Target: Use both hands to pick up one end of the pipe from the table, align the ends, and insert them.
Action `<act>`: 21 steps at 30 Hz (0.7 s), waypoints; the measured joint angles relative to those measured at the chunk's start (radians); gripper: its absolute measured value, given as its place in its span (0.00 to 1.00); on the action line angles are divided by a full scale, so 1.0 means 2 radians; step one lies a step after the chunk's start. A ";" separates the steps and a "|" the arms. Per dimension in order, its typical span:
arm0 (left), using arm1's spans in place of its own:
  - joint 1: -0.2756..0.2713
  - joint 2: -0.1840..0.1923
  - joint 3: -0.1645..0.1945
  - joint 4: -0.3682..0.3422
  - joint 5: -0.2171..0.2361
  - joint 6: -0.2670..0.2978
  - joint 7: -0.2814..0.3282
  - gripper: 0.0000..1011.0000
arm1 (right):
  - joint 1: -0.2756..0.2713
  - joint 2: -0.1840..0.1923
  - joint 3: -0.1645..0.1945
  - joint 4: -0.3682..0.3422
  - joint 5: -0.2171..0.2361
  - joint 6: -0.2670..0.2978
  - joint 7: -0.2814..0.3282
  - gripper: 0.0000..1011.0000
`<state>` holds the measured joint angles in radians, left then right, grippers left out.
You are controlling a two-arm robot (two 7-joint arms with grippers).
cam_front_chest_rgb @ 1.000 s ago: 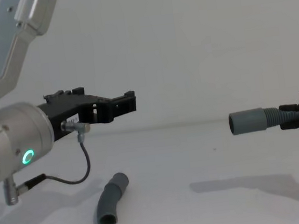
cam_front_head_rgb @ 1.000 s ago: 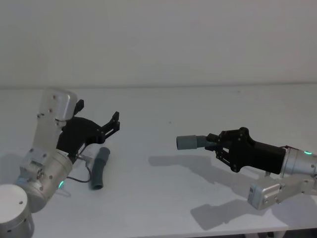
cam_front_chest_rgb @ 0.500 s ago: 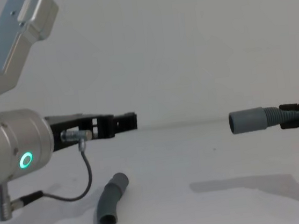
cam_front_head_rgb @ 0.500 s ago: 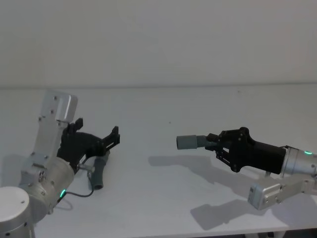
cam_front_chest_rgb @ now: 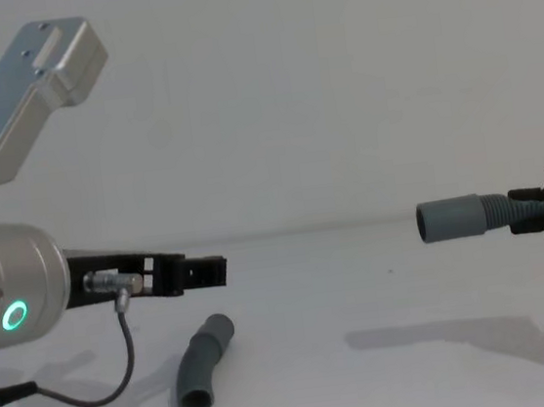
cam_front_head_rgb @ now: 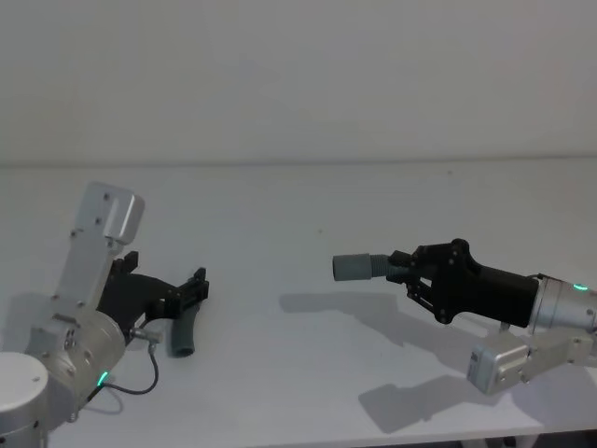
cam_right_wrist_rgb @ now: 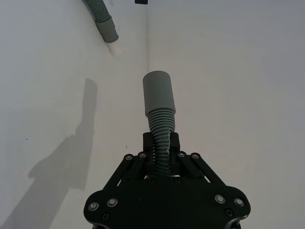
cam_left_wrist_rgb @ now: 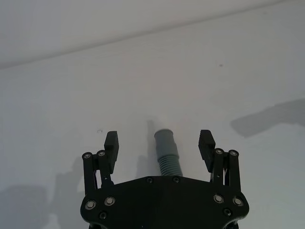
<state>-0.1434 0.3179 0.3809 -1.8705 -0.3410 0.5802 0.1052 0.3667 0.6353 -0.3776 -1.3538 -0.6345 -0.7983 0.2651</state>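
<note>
One dark grey ribbed pipe piece (cam_front_head_rgb: 182, 334) lies on the white table (cam_front_head_rgb: 280, 205) at the left, its open cuff toward me (cam_front_chest_rgb: 197, 399). My left gripper (cam_front_head_rgb: 193, 288) hangs low over it, open. In the left wrist view the piece (cam_left_wrist_rgb: 167, 155) sits between the spread fingers (cam_left_wrist_rgb: 111, 141), not touched. At the right, my right gripper (cam_front_head_rgb: 403, 271) is shut on the ribbed part of the other pipe piece (cam_right_wrist_rgb: 161, 131) and holds it level above the table. Its wide smooth grey cuff (cam_front_head_rgb: 353, 267) points left toward the other arm (cam_front_chest_rgb: 451, 219).
A thin black cable (cam_front_chest_rgb: 123, 363) loops under the left wrist, close to the lying piece. The silver left forearm (cam_front_head_rgb: 98, 247) rises over the table's left side. A pale wall (cam_front_head_rgb: 298, 75) stands behind the table. Open table lies between the two grippers.
My left gripper has dropped and drawn back toward the pipe piece on the table, which still lies below its open fingers. The right gripper and its piece have not moved.
</note>
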 joint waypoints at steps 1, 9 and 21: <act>-0.001 0.001 0.000 0.001 0.000 0.002 -0.001 0.99 | 0.000 0.000 0.000 0.000 0.000 0.000 0.000 0.16; -0.014 -0.001 0.003 0.022 0.002 0.012 -0.011 0.99 | 0.000 0.000 0.000 0.000 0.000 0.000 0.000 0.16; -0.028 -0.017 0.004 0.065 0.000 0.010 -0.019 0.99 | 0.000 0.000 0.000 0.000 0.000 0.000 0.000 0.16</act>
<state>-0.1999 0.2847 0.3887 -1.7399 -0.3403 0.6002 0.0672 0.3667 0.6353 -0.3776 -1.3537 -0.6342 -0.7983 0.2650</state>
